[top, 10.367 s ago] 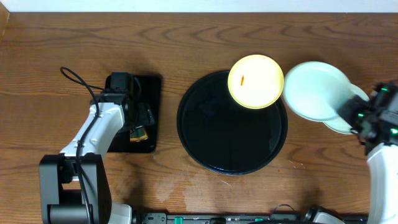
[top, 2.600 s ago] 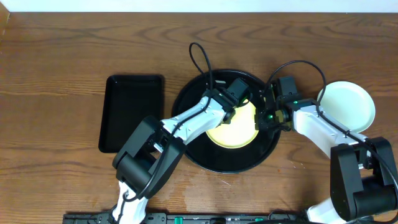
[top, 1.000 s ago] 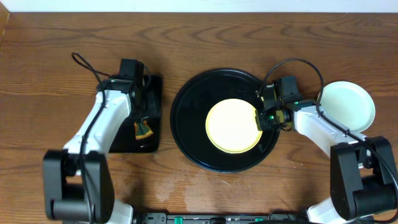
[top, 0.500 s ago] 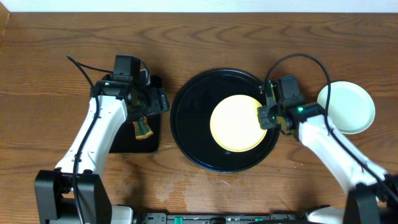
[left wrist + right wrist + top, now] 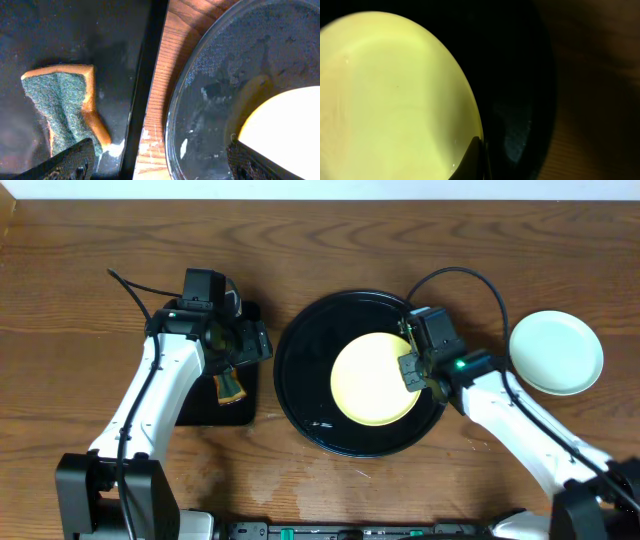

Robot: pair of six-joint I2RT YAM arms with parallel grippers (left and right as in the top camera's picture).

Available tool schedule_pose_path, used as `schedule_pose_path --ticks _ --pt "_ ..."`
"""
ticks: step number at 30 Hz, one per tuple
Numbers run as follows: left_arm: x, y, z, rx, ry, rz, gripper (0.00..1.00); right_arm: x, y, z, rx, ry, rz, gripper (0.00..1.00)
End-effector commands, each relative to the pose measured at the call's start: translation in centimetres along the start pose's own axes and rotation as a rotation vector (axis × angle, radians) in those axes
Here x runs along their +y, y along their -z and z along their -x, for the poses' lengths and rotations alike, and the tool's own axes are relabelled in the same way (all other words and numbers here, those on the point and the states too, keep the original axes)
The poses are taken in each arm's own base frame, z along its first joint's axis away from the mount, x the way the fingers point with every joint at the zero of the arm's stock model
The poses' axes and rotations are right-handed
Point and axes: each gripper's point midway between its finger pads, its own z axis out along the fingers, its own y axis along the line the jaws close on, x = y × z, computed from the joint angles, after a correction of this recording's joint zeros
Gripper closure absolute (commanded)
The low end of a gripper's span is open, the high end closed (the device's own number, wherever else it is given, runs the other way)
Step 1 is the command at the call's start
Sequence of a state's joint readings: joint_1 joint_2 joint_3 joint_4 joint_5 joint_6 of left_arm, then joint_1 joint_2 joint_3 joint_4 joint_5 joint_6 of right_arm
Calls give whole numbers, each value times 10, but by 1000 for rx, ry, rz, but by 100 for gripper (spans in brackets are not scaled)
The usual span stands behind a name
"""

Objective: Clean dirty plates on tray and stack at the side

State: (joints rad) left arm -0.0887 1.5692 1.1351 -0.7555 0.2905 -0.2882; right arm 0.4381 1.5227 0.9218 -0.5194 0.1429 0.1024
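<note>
Wooden table [image 5: 320, 240], overhead view. Yellow plate [image 5: 365, 380] lies inside the round black tray [image 5: 300, 345], right of centre. Right gripper [image 5: 408, 370] is clamped on the plate's right rim, with its forearm reaching in diagonally from the near right. Mint plates [image 5: 556, 352] sit well apart to that gripper's right, so the right arm is nearer. Left gripper [image 5: 240, 345] stands wide open just beside the sponge [image 5: 228, 387].

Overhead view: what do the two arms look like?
Left arm and right arm: white tubular links, black joints, bases and wrist housings. A thin black cable loops off each wrist; a small green light glows near the right wrist.
</note>
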Motion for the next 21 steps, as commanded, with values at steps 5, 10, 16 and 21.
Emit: schedule_pose_path --ticks 5,10,16,21 --pt "-5 3 3 -7 -9 -16 14 17 -35 -8 67 -22 65 99" --pt "-5 3 3 -6 -8 -16 14 12 -60 -20 120 -35 52 99" --pt "-5 3 3 -6 -8 -16 14 21 -82 -43 222 -75 176 83" --pt "-5 3 3 -6 -8 -16 14 36 -81 -44 239 -119 400 81"
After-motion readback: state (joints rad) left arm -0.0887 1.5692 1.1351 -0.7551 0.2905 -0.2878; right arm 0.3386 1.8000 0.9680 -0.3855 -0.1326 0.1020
